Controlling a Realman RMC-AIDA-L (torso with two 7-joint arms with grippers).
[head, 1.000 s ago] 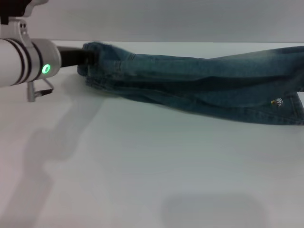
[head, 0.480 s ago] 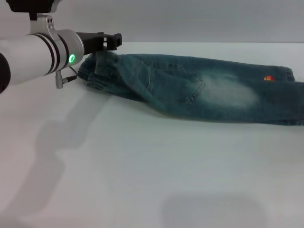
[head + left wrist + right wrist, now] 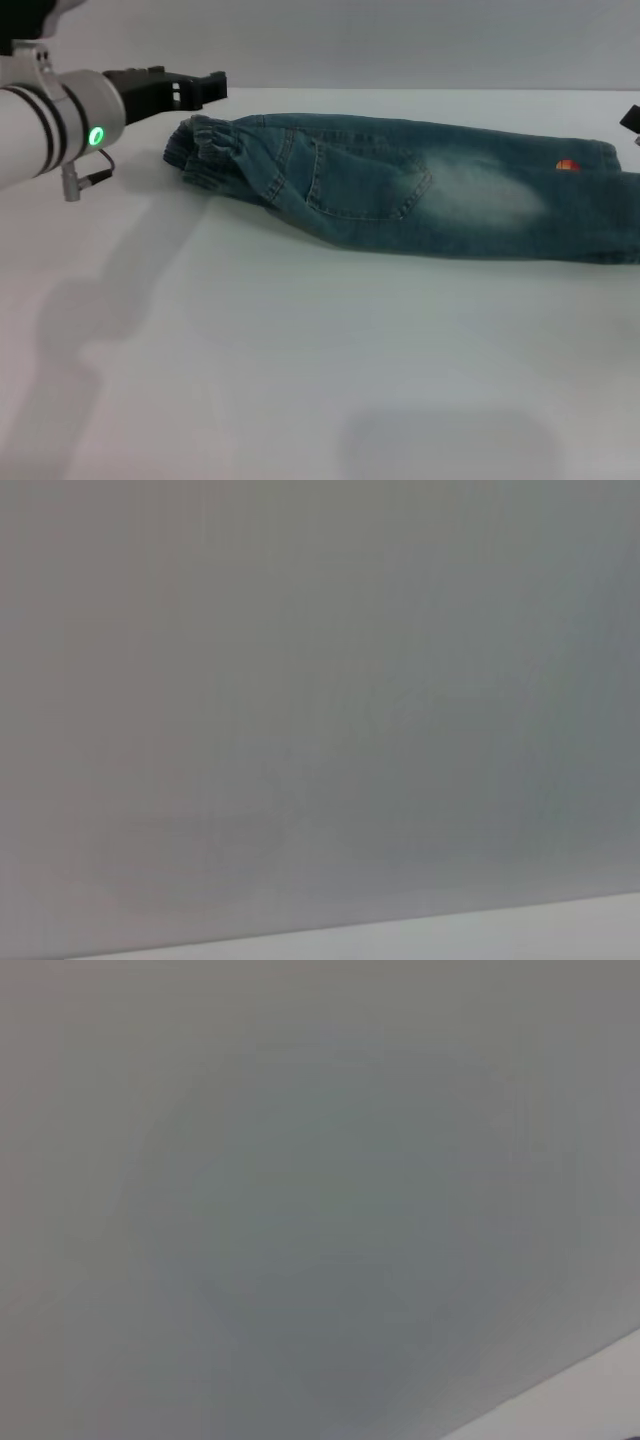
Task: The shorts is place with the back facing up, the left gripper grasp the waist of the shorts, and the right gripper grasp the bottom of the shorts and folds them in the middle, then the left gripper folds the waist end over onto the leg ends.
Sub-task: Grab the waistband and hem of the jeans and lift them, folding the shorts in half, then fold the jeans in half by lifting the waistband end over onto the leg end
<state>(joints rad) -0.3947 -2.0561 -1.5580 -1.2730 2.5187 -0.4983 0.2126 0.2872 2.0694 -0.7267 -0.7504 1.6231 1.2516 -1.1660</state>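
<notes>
Shorts (image 3: 420,190): long faded blue denim, lying flat along the far part of the table, folded lengthwise into one narrow strip that runs from the robot's left to its right edge of the head view.
Waist (image 3: 200,150): ruffled elastic band at the left end of the strip, bunched and slightly raised off the table, free of any gripper.
Pocket (image 3: 365,180): one back patch pocket faces up, just right of the waist, with a pale worn patch of denim beside it.
Print (image 3: 566,165): a small orange mark shows on the under layer near the right end.
Leg ends (image 3: 620,200): at the far right, running to the edge of the head view; the hems themselves cannot be made out.
Left gripper (image 3: 205,88): black claw on the silver-white arm with a green light, held in the air above and just left of the waist, apart from the cloth and carrying nothing; how far its fingers are spread cannot be told from this side-on view.
Right gripper (image 3: 631,118): only a small black tip shows at the right edge, above the leg end, not touching the denim; its fingers are out of sight.
Table (image 3: 300,360): plain white surface, with the left arm's shadow falling on its left part.
Wrist views: both show only a blank grey wall with a pale strip at one edge.
</notes>
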